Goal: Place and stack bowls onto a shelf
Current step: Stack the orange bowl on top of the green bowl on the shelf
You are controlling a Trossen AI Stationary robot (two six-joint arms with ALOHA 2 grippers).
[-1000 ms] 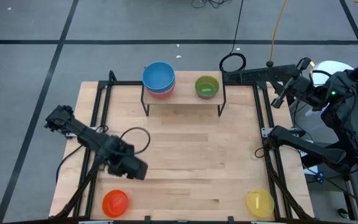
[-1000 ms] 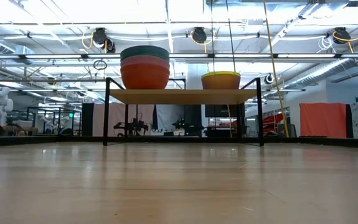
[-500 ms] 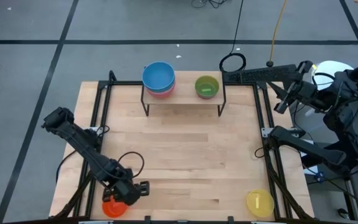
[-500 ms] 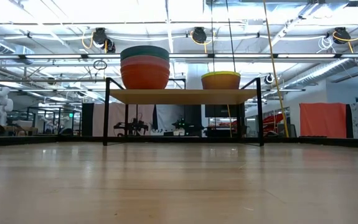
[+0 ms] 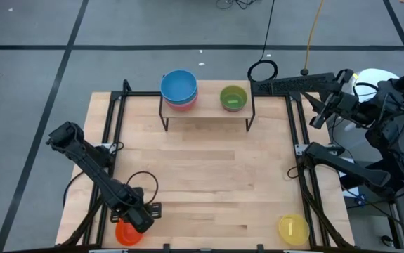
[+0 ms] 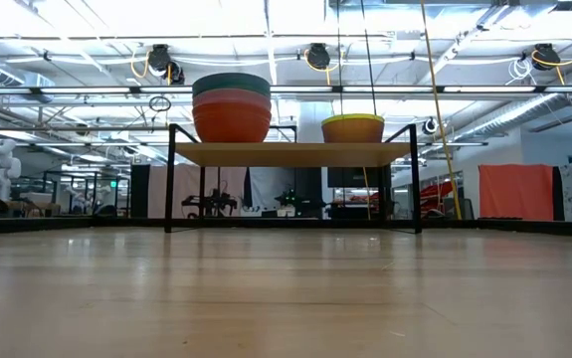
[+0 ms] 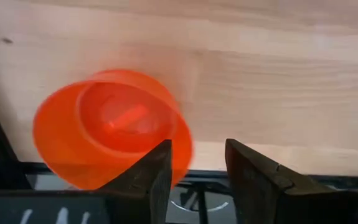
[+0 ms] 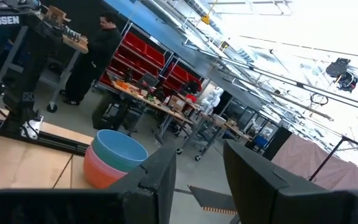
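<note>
An orange bowl [image 5: 124, 232] sits upright on its base at the table's near left corner; it also shows in the left wrist view [image 7: 104, 124]. My left gripper [image 5: 144, 213] is open and low over the bowl's right side, with one finger over the inside and one outside the rim [image 7: 197, 152]. The shelf [image 5: 205, 114] stands at the far edge. It holds a stack of bowls with a blue one on top [image 5: 179, 87] and a green bowl [image 5: 233, 98]. A yellow bowl [image 5: 293, 228] rests at the near right. My right gripper [image 5: 317, 117] is open beyond the table's far right corner. My left gripper comes from above, slanting toward the near edge, and its open fingers [image 7: 157, 171] straddle the orange bowl's rim [image 7: 185, 146] on its right side. I cannot tell whether a finger touches the rim. The bowl rests on the table.
Black frame rails [image 5: 110, 140] run along the table's left and right sides. A loose black cable [image 5: 149, 184] loops beside my left arm. In the low view the shelf [image 6: 293, 154] carries the stack [image 6: 231, 107] and the single bowl [image 6: 353, 128].
My left gripper has gone toward the table's near edge and down, from the table's left middle to the orange bowl at the near left corner, and now stands over the bowl's rim. The bowls have not moved.
</note>
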